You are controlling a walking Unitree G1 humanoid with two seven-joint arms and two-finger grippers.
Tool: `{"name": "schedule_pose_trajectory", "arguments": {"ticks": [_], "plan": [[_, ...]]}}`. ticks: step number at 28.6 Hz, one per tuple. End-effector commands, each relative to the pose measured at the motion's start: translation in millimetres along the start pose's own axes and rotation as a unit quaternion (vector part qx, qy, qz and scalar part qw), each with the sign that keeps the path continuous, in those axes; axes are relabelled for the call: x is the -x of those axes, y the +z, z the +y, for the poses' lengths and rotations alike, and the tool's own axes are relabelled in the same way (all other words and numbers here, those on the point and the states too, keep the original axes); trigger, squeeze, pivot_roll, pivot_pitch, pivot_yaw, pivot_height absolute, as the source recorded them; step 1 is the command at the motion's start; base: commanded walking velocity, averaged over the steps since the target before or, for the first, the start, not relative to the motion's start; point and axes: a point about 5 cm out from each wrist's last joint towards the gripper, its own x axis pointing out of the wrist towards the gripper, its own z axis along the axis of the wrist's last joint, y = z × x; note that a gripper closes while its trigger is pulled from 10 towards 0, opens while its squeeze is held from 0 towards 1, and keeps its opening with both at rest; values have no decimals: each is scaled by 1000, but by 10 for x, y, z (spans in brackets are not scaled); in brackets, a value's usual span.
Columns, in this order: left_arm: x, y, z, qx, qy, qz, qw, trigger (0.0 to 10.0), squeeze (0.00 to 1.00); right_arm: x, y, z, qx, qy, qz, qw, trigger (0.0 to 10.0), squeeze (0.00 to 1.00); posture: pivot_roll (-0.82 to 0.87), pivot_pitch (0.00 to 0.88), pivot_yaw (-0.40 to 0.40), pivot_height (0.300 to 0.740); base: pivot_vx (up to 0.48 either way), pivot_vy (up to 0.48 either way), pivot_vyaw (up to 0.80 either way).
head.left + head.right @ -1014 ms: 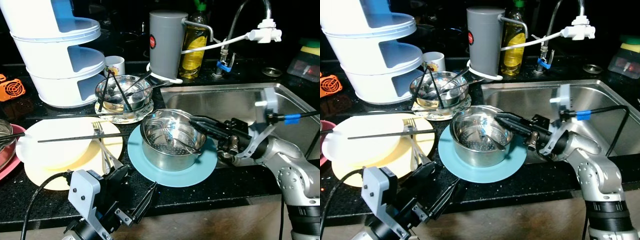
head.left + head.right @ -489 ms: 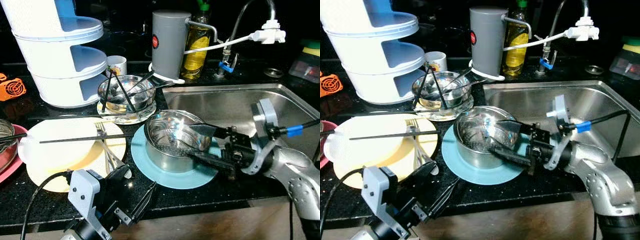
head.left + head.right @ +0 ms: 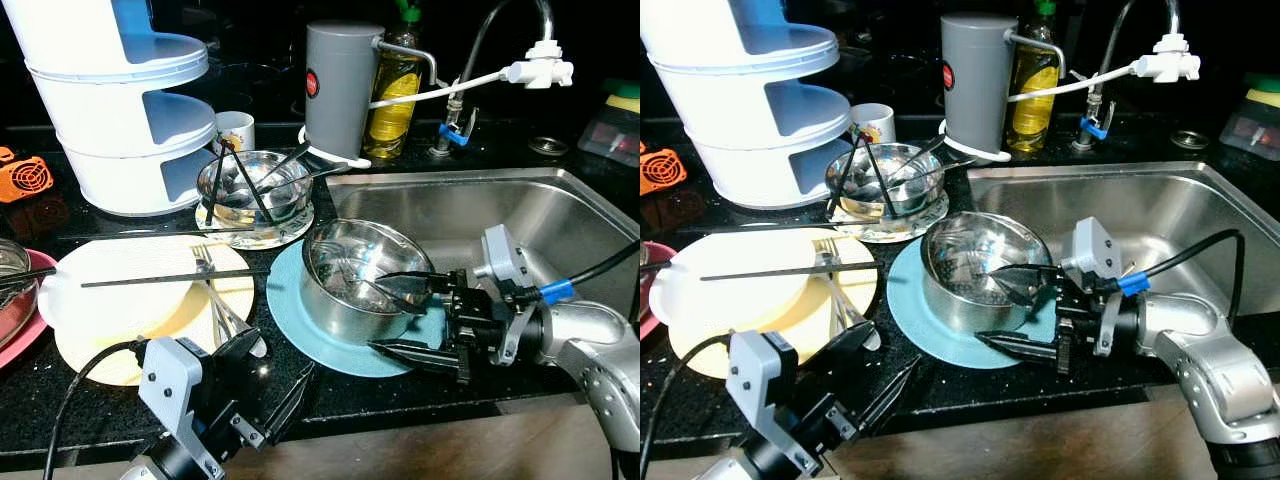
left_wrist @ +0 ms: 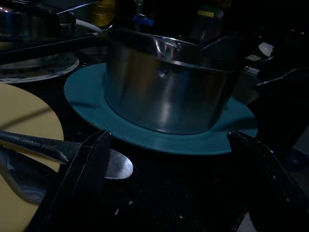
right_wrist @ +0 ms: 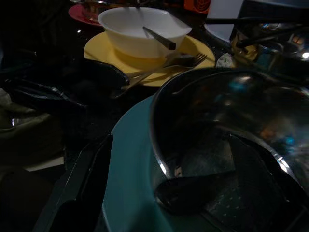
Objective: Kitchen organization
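A steel pot (image 3: 350, 285) stands on a teal plate (image 3: 300, 325) at the counter's front, left of the sink. My right gripper (image 3: 405, 315) is open and straddles the pot's right wall. One finger reaches over the rim into the pot and the other lies outside, low over the plate. In the right wrist view the pot (image 5: 227, 121) and teal plate (image 5: 128, 183) lie between the fingers (image 5: 82, 193). My left gripper (image 3: 265, 385) hovers open at the counter's front edge, left of the plate, holding nothing. Its wrist view faces the pot (image 4: 169, 92).
A yellow plate (image 3: 95, 350) carries a white bowl (image 3: 110, 295), a fork (image 3: 205, 265) and a black chopstick. Behind are a steel bowl (image 3: 250, 185), a white tiered container (image 3: 110, 100), a grey canister (image 3: 340, 85) and an oil bottle (image 3: 390, 90). The sink (image 3: 470, 205) lies to the right.
My right gripper has turned, drawn back toward the counter's front and opened wide, so its fingers now stand either side of the pot's wall. The left gripper has stayed put.
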Motion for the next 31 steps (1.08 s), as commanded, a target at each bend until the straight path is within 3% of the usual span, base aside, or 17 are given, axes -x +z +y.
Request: {"name": "schedule_pose_trajectory", "arguments": {"ticks": [1, 2, 3, 4, 6, 7, 9, 31], "plan": [[-2, -28, 3, -1, -3, 8, 1000, 10000, 0, -23, 5, 1, 3, 1, -3, 1000, 5216, 0, 37, 0, -59, 740, 0, 0, 0], [-2, -27, 2, -1, -3, 7, 1000, 10000, 0, -27, 10, -2, 2, 1, -7, 1000, 4824, 0, 37, 0, -58, 740, 0, 0, 0], [-2, -27, 0, 0, -3, 7, 1000, 10000, 0, -33, 28, -10, 2, -1, -20, 1000, 3451, 0, 37, 0, -59, 740, 0, 0, 0], [-2, -27, 0, 0, -3, 7, 1000, 10000, 0, -33, 28, -10, 2, -1, -20, 1000, 3451, 0, 37, 0, -59, 740, 0, 0, 0], [2, -27, 1, 0, -3, 8, 1000, 10000, 0, -40, 68, -12, -2, -1, -40, 999, 1725, 0, 38, 0, -59, 740, 0, 0, 0], [2, -27, 1, 0, -3, 8, 1000, 10000, 0, -40, 68, -12, -2, -1, -40, 999, 1725, 0, 38, 0, -59, 740, 0, 0, 0], [2, -27, 1, 0, -3, 8, 1000, 10000, 0, -44, 92, -8, -4, 3, -50, 999, 0, 0, 38, 0, -59, 740, 0, 0, 0], [-13, -34, -22, 1, -6, 9, 1000, 10000, 0, -74, 212, -46, -15, -2, -113, 993, 0, 0, 39, 0, -63, 740, 0, 0, 0]]}}
